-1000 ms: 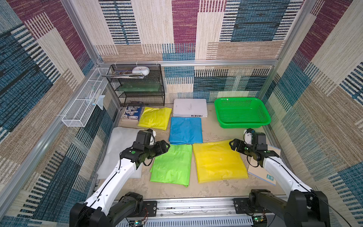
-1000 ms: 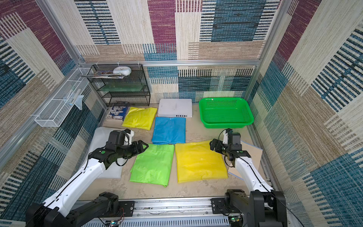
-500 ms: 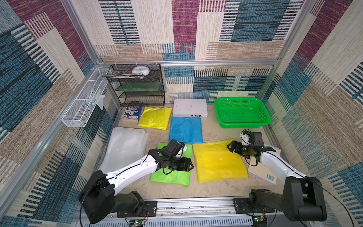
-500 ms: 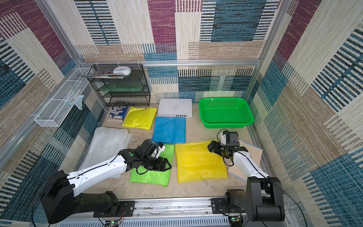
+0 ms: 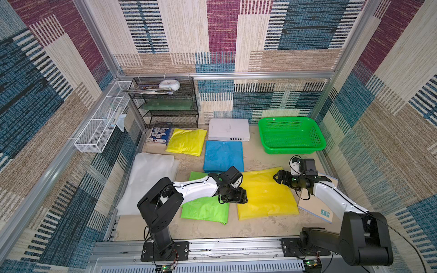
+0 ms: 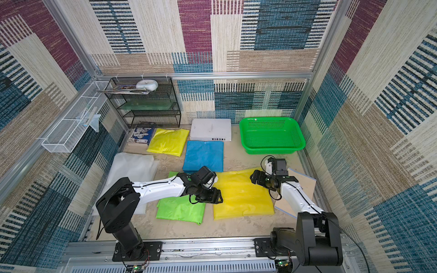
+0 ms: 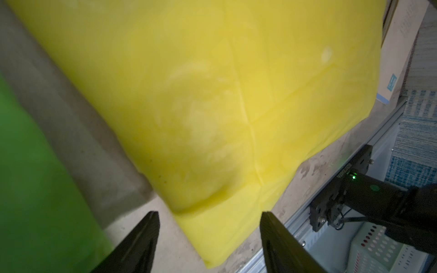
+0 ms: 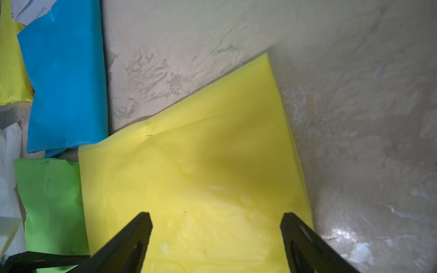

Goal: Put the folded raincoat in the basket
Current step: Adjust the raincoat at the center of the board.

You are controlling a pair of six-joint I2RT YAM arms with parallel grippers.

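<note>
On the tabletop, the left gripper has swung, in the last second, from beside the clear plastic sheet across the green raincoat to the left edge of the large yellow raincoat. Its jaws stand apart over that edge, gripping nothing. The right gripper has edged over the same raincoat's far right corner, jaws wide, holding nothing. The raincoat itself hasn't moved: it lies flat, in front of the basket and apart from it. A white box seems to read "INEDIA" on its spine. I count four folded raincoats: this one, a small yellow raincoat, a blue raincoat and the green. There is one basket.
</note>
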